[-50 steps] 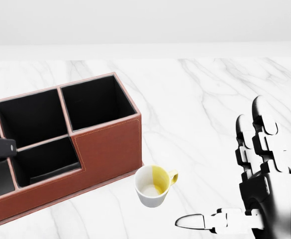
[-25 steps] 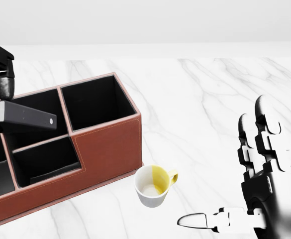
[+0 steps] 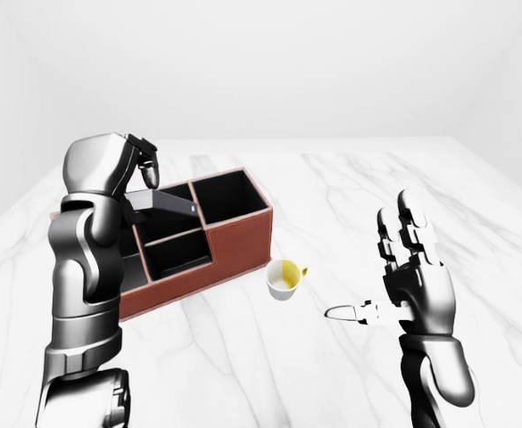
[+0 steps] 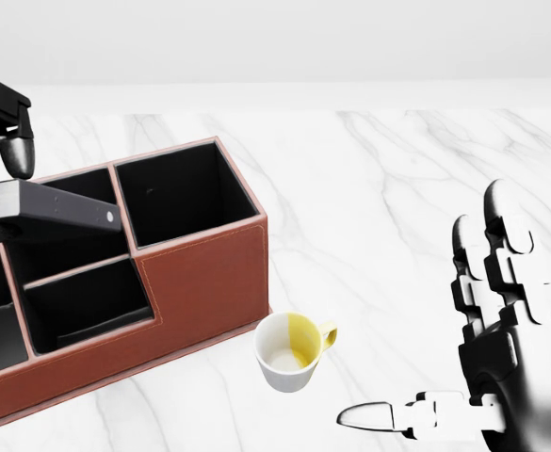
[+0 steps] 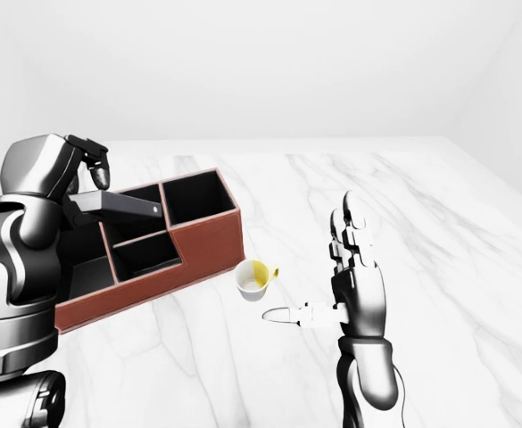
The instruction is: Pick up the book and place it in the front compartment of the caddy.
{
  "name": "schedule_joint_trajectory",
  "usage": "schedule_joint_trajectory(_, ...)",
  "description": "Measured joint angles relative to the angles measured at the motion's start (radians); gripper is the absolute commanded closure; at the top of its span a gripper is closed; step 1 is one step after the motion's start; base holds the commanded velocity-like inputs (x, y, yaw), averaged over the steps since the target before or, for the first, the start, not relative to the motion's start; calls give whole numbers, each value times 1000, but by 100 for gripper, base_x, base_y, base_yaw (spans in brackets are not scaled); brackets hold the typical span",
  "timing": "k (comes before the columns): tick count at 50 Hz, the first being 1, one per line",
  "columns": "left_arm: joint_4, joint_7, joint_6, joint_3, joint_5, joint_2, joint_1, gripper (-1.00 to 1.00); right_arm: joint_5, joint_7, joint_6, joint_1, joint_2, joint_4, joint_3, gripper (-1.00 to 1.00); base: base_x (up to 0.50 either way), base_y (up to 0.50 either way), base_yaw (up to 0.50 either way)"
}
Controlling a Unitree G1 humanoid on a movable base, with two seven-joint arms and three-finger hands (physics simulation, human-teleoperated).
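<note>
Left hand clamped on book, held roughly level above caddy, long axis probably across its compartments. Right hand splayed, idle.

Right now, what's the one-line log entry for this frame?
left hand: holds book over caddy | right hand: open, idle | mug: upright beside caddy

A bare simulated test room, nothing homely about it: plain white walls all round, flat even light, and one broad white marble counter filling the view. On it, just a brown leather caddy and a small yellow-and-white mug.
</note>
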Motion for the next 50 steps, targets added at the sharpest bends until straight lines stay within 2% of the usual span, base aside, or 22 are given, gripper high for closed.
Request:
schedule_joint_trajectory(17,105,76,0,-10,11,16,-17,95,-2,-2,0,2,-1,2,5,-98,0,0,0)
schedule_joint_trajectory(39,260,190,0,-52,75,-5,-73,95,5,2,0,5,0,-10,-6,-98,0,0,0)
schedule_joint_trajectory(50,256,165,0,-59,159,7,-59,95,3,1,0,6,1,-16,-4,-98,0,0,0)
